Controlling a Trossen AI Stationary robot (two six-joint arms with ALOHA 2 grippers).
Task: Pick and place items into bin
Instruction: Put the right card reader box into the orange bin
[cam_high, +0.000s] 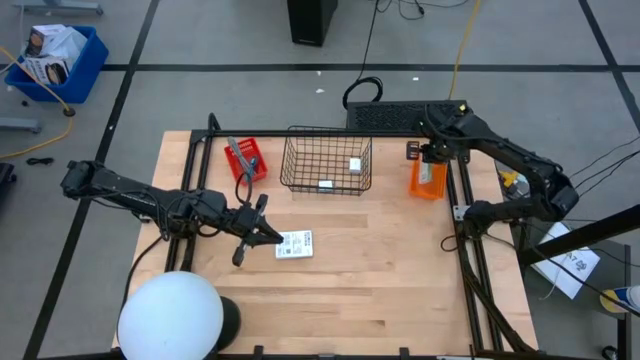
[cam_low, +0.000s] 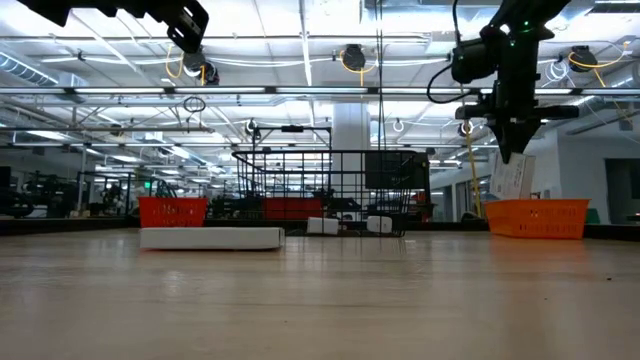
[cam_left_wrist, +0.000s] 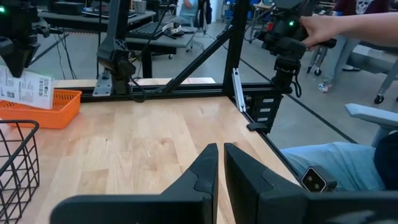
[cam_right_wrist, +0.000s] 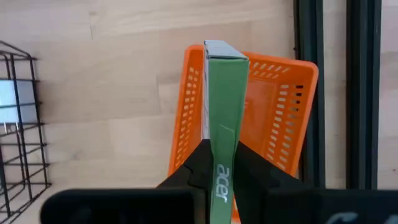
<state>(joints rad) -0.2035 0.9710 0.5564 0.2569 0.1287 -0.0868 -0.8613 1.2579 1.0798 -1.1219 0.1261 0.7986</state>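
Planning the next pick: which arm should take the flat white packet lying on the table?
Left. Its end effector hovers beside the flat white packet, fingers together and empty. The right end effector is busy, gripping a green-edged box in the orange tray.

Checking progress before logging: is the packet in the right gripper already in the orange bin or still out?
Partly in. The right gripper holds the packet edge-up in the orange bin; the low view shows its lower end down behind the rim.

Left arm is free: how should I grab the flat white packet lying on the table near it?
Come straight down on the flat white packet with the left gripper, fingers closing across its two long edges. It lies flat and thin on the wood, so only the edges offer grip, and nothing crowds it.
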